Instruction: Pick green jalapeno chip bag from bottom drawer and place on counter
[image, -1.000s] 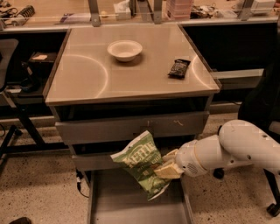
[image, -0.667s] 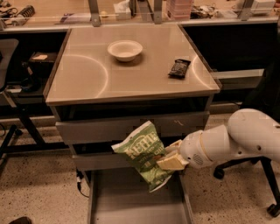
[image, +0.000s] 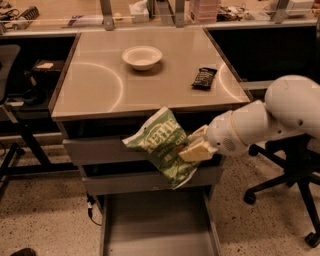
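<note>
The green jalapeno chip bag (image: 162, 145) hangs tilted in the air in front of the two upper grey drawers, its top corner near the counter's front edge. My gripper (image: 192, 147) is shut on the bag's right side, with the white arm reaching in from the right. The bottom drawer (image: 156, 227) is pulled open below, its flat grey floor bare. The counter (image: 95, 85) is the beige tabletop above, with faint arc marks.
A white bowl (image: 142, 56) sits at the counter's back middle. A small dark packet (image: 204, 78) lies at its right side. An office chair (image: 295, 170) stands to the right of the cabinet. Black table legs and cables are at the left.
My gripper has lifted the chip bag upward and slightly right, from just above the open bottom drawer to near the counter's front edge.
</note>
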